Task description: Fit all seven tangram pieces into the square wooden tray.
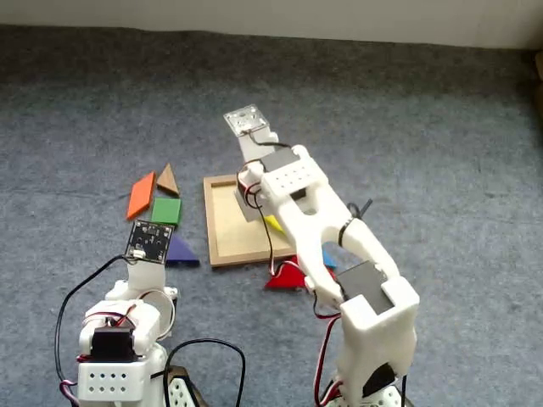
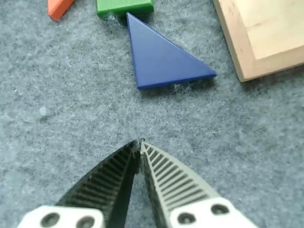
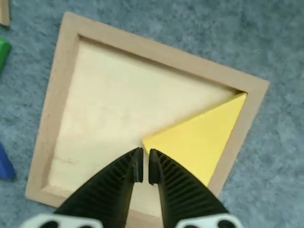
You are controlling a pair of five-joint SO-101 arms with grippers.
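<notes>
High view: grey carpet (image 1: 441, 127) under a pale wall (image 1: 339, 15). Right pincer (image 3: 143, 164), pressed together, hangs over the square wooden tray (image 3: 56, 99), tips beside the yellow triangle piece (image 3: 202, 137).

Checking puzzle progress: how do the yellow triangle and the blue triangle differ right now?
The yellow triangle lies inside the tray, with one point tucked into a corner. The blue triangle lies on the carpet outside it. So the yellow triangle is placed and the blue triangle is not yet. Both lie flat, and neither is gripped.
</notes>
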